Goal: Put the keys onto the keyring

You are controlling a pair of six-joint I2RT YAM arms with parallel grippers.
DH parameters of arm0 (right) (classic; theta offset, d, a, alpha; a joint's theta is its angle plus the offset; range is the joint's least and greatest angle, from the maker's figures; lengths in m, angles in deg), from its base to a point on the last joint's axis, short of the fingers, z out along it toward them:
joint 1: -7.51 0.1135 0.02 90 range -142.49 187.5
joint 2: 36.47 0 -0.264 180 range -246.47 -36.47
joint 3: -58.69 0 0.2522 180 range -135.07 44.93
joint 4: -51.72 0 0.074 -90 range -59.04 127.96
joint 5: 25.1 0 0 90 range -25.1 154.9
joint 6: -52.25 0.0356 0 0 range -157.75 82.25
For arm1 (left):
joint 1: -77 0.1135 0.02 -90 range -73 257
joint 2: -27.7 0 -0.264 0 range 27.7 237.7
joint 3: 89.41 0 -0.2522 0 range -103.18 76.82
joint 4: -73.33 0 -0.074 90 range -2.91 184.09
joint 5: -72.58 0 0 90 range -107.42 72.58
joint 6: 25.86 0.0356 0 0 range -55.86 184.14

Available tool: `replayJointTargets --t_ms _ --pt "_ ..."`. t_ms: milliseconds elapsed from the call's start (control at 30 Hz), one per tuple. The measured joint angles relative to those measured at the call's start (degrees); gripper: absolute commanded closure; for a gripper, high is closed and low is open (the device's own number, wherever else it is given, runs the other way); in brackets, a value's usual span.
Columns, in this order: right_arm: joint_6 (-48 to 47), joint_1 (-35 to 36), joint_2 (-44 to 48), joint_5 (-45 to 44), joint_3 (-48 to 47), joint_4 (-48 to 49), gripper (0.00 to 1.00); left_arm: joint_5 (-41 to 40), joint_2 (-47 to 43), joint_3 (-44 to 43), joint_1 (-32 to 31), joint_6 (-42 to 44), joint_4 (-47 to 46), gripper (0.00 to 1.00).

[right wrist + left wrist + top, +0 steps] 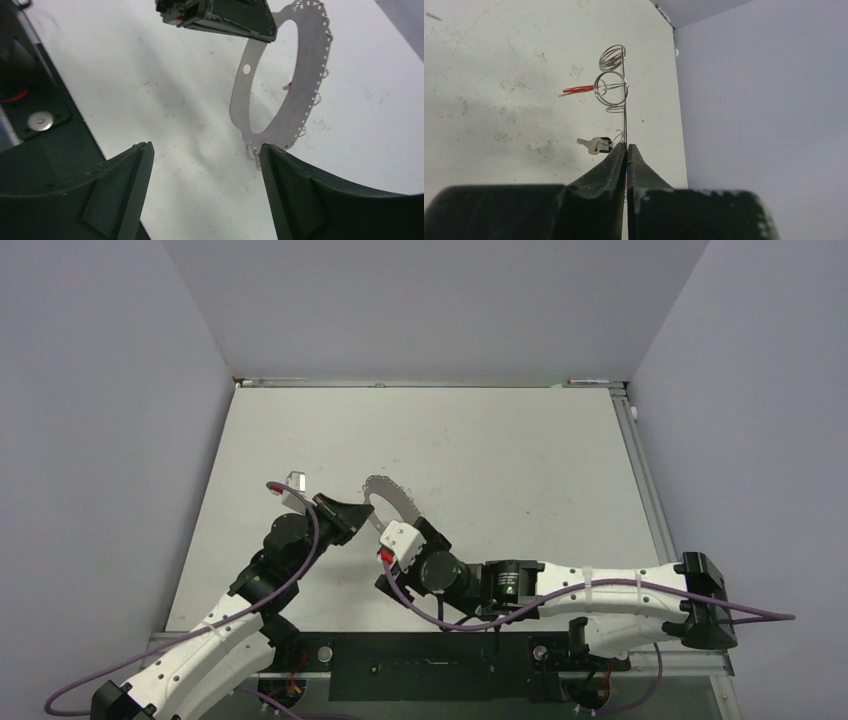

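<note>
- Currently the left tool (626,148) is clenching the thin rim of the keyring (306,70) and holding it roughly flat above the table. The rim is not touching the tabletop (499,75).
- The right tool (202,150) is hanging released, fingers wide apart, grasping nothing, with the hoop's rim just beyond its fingertips.
- From the left wrist, the hoop is showing edge-on as a thin line running straight away from the fingertips. Its flat faces are turning up and down, one of them toward the right tool.
- The grey key (594,145) is sitting just beside the left fingertips. Its blade is pointing away from the hoop's face, with the long axis roughly square to the hoop's plane.
- The red-tagged key (578,90) is sitting farther along the rim at a round wire loop (611,87), its long axis lying the same way.
- Both keys are showing on the face turned away from the right tool. I cannot tell whether either is fully threaded.
- Judgement: the right tool is lining up on the rim.
- To do this step well:
  - the left grip should be holding the hoop steady without twisting;
  - the right tool should be closing on one key head or one loop only;
  - it should be avoiding any sideways push, since the thin sheet would likely flex or pivot.
</note>
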Motion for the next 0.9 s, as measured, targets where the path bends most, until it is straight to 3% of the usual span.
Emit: replayJointTargets --t_ms 367,667,900 --pt "-10.88 5.18 -16.44 -23.63 1.14 12.15 0.27 -2.32 1.51 -2.64 0.0 -8.52 10.51 1.0" --pt "-14.78 5.51 -21.92 -34.99 -0.26 16.79 0.46 -1.64 0.83 -3.52 0.07 -11.32 12.44 1.0" --pt "-17.99 5.51 -25.05 -39.34 -2.21 19.52 0.91 -0.66 1.51 -3.85 0.22 -12.98 12.7 1.0"
